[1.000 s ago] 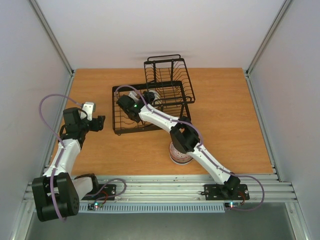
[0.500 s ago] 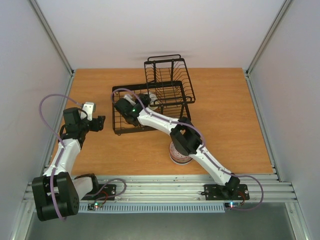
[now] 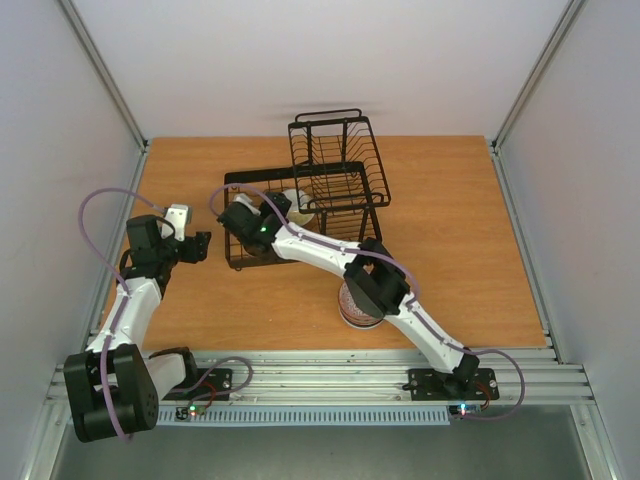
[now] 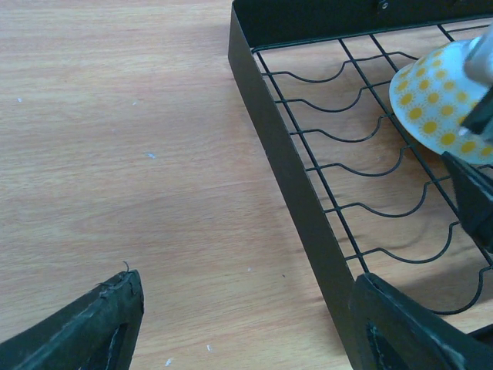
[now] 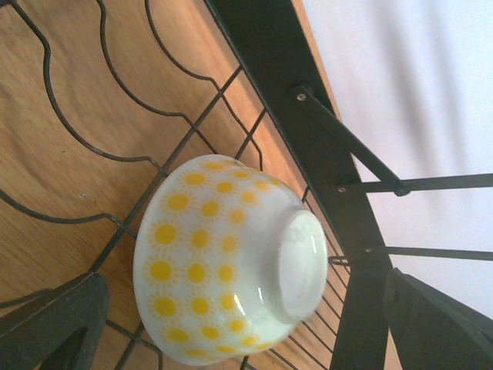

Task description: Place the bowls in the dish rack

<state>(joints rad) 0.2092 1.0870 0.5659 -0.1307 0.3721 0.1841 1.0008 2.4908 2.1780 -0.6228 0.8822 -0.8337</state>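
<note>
The right gripper [image 5: 245, 287] is out over the left part of the dish rack [image 4: 266, 123], its fingers spread wide with nothing in them. Between them, touched by neither, lies a cream bowl with yellow sun spots [image 5: 223, 266]. It is tipped on its side on the wavy wires of the lower basket, its foot turned to the far right, close to the posts of the raised basket. Over on the left, the left gripper [image 4: 248, 281] hangs above the wooden table [image 3: 450, 230] just beside the rack's left wall, also open and empty. Nearer, under the right arm's elbow, another patterned bowl [image 3: 352, 312] sits on the table. It is mostly hidden, and I cannot tell whether more are stacked there.
</note>
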